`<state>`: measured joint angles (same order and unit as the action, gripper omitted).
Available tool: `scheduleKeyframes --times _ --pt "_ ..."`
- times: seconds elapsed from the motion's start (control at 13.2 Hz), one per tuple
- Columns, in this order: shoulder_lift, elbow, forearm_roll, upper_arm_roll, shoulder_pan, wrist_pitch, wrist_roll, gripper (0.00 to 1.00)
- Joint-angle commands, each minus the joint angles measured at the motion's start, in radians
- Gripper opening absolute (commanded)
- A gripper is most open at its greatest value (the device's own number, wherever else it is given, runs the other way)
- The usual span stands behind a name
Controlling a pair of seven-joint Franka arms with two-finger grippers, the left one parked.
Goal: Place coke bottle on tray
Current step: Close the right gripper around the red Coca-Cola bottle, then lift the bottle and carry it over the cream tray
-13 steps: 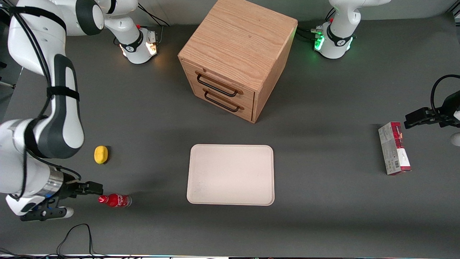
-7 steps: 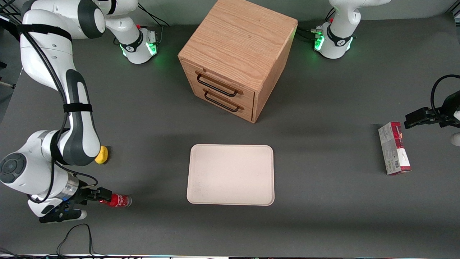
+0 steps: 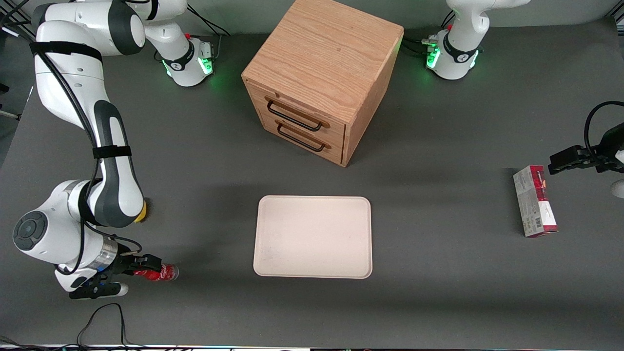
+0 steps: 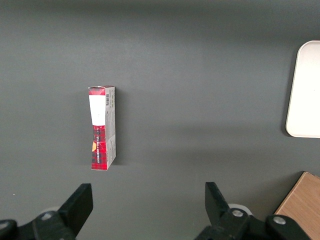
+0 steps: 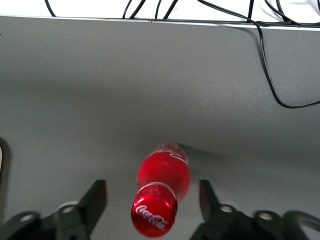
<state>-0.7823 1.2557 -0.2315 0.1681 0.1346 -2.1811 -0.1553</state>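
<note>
A small red plastic coke bottle point(image 3: 160, 273) with a red cap and white lettering stands upright on the dark grey desk point(image 3: 438, 302), toward the working arm's end, well apart from the large flat cream-white rectangular tray point(image 3: 313, 237). The right arm's black two-finger gripper point(image 3: 138, 268) is well above the desk at the bottle's cap end, its jaws spread wide with one finger point(image 5: 96, 200) on each side of the cap and clear of it. Nearly level with the tray's far edge, a yellow lemon-like object point(image 3: 142, 210) peeks from under the arm. A red-and-grey carton point(image 3: 534, 201) lies toward the parked arm's end. Farthest, a light oak two-drawer cabinet point(image 3: 321, 78) faces the tray.
</note>
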Motion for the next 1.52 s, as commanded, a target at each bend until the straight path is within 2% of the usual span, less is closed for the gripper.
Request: scheduleKeyframes --times 0.0,0.08,0.15,0.3,0.38,0.53,0.68,0.91,0.99,1.06,1.14,1.37,1.44 --pt "0.008 0.011 -0.026 0.004 0.003 -0.014 -0.035 0.27" --pt "0.008 0.008 -0.025 0.004 0.005 -0.014 -0.030 0.16" --pt "0.011 0.001 -0.020 0.004 0.005 -0.009 -0.026 0.11" --pt "0.026 -0.018 -0.005 0.002 0.011 0.033 -0.020 0.10" --pt "0.037 -0.072 0.027 0.004 0.025 0.117 -0.015 0.10" --pt "0.041 -0.259 0.101 0.001 0.025 0.380 0.058 0.10" --pt "0.044 -0.393 0.129 -0.002 0.036 0.551 0.063 0.10" --pt "0.116 -0.421 0.129 -0.007 0.074 0.612 0.068 0.11" --pt "0.117 -0.423 0.127 -0.022 0.095 0.600 0.109 0.11" --pt "0.110 -0.424 0.130 -0.077 0.108 0.578 0.197 0.11" --pt "0.097 -0.423 0.165 -0.149 0.114 0.520 0.314 0.12" --pt "-0.006 -0.420 0.455 -0.426 0.117 0.381 0.561 0.14" --pt "-0.040 -0.420 0.501 -0.485 0.115 0.348 0.601 0.14"
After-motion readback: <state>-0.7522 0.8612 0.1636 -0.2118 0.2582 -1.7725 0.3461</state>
